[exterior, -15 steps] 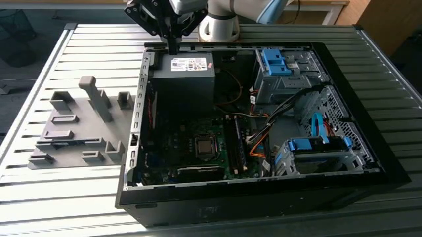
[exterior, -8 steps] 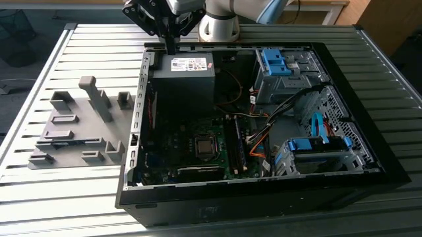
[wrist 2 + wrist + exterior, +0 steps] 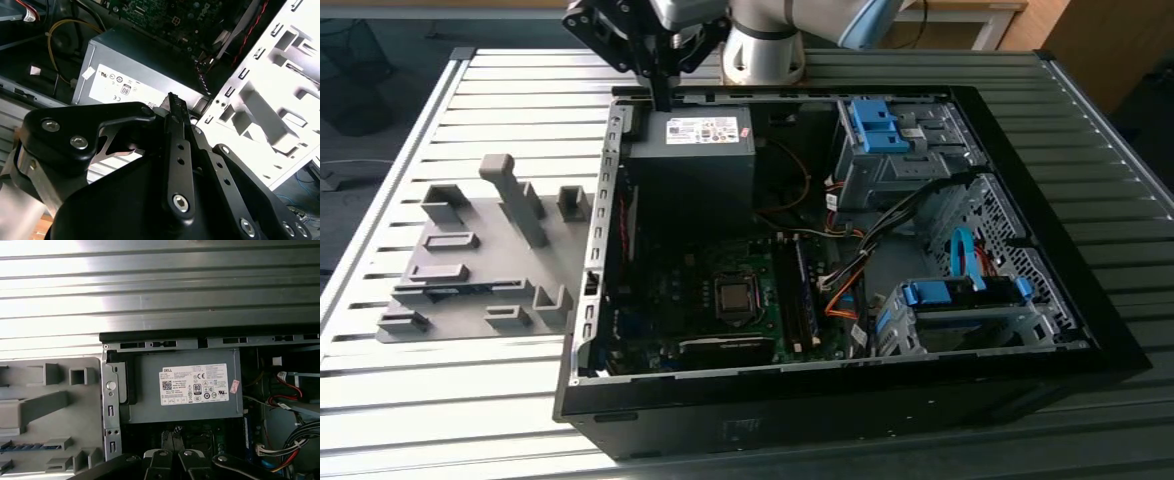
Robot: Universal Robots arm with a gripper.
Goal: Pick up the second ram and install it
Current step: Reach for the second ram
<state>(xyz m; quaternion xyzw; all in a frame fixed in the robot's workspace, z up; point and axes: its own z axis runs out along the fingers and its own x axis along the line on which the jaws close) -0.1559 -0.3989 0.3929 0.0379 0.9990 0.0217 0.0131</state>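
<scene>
Hard daylight strikes the ribbed metal tabletop (image 3: pixel 454 390) in the exterior view, and glare bands run toward eight o'clock. The open computer case (image 3: pixel 1067 290) stays dim inside, with deep shadow around the motherboard. In the second wrist view the fixture plate (image 3: pixel 265 155) burns out to near white, while the black pincer (image 3: pixel 172 102), close to the lens, looks soft and underlit. In the first wrist view the power supply (image 3: pixel 185 385) is evenly lit.
</scene>
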